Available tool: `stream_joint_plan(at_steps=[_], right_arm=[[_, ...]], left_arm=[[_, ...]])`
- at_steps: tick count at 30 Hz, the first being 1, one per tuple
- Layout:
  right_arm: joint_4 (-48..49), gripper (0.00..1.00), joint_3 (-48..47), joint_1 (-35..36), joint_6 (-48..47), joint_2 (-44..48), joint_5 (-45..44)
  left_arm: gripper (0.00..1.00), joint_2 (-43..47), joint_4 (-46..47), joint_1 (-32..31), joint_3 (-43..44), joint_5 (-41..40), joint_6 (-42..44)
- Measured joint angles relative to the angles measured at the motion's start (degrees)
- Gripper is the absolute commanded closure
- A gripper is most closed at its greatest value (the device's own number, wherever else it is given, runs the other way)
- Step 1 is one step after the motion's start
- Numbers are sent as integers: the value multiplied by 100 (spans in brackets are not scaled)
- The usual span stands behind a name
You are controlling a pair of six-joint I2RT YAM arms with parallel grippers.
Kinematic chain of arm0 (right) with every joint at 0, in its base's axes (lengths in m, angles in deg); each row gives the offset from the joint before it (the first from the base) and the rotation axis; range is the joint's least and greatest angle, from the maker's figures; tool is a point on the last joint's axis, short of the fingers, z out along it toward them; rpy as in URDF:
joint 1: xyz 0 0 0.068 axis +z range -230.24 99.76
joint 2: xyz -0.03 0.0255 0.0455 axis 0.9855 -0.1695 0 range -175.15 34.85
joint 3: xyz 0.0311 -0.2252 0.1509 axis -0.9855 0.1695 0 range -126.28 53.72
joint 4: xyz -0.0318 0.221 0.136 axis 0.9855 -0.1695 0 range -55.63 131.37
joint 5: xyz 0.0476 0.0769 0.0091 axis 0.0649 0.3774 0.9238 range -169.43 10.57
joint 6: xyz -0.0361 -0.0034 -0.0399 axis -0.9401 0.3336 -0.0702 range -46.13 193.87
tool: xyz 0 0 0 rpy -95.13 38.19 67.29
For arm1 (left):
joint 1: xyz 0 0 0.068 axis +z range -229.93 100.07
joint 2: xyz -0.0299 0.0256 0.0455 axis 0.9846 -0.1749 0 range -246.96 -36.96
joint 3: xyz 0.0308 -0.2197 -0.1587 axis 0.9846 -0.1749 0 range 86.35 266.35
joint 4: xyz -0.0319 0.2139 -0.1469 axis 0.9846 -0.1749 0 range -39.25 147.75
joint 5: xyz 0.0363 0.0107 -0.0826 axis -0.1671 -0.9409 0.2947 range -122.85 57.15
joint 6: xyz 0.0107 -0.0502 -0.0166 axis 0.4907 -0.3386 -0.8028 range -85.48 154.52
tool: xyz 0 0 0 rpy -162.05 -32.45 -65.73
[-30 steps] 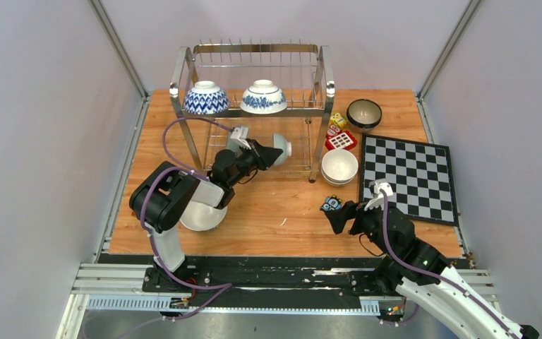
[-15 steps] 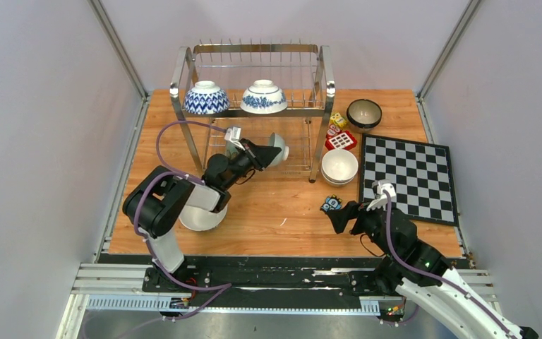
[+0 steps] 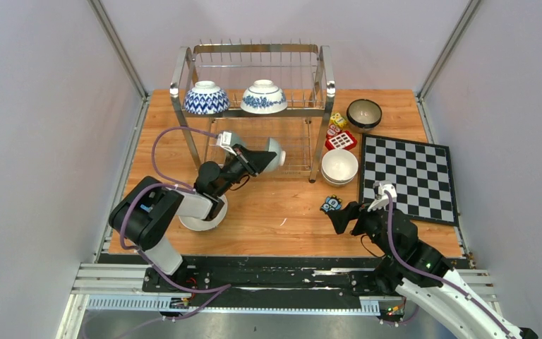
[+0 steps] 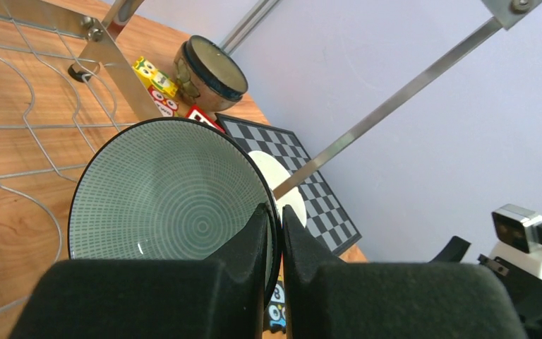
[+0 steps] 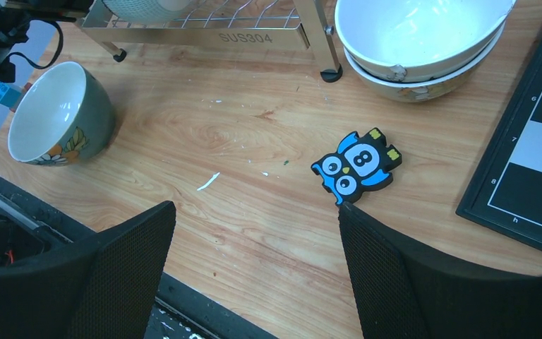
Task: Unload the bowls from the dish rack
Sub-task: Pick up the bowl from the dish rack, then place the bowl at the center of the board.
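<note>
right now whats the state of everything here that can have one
left gripper: shut on the pale green bowl's rim
pale green bowl: tipped on edge, at the rack's lower tier
right gripper: open, holding nothing
dish rack: upright
blue-and-white bowls: upside down on the top tier
white bowls: nested, upright
dark bowl: upright
flowered green bowl: upright
</note>
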Motion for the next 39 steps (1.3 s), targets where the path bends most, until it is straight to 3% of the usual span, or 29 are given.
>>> stream_joint_plan(at_steps=[10, 19, 23, 30, 39], right_arm=[[-26, 11, -7, 0, 4, 15, -28], [-68, 11, -87, 0, 4, -7, -120], [-199, 11, -393, 0, -4, -96, -199], [-289, 12, -1080, 0, -94, -315, -275], [-621, 14, -1556, 0, -162, -964, -267]], left_arm=[[100, 997, -33, 2, -715, -111, -319], [100, 2302, -876, -149, -1036, -155, -319], [100, 3123, -1700, -407, -1233, -260, -302], [100, 4874, -3982, -1338, -1180, -872, 122], [100, 5783, -6649, -2061, -723, -1552, 870]])
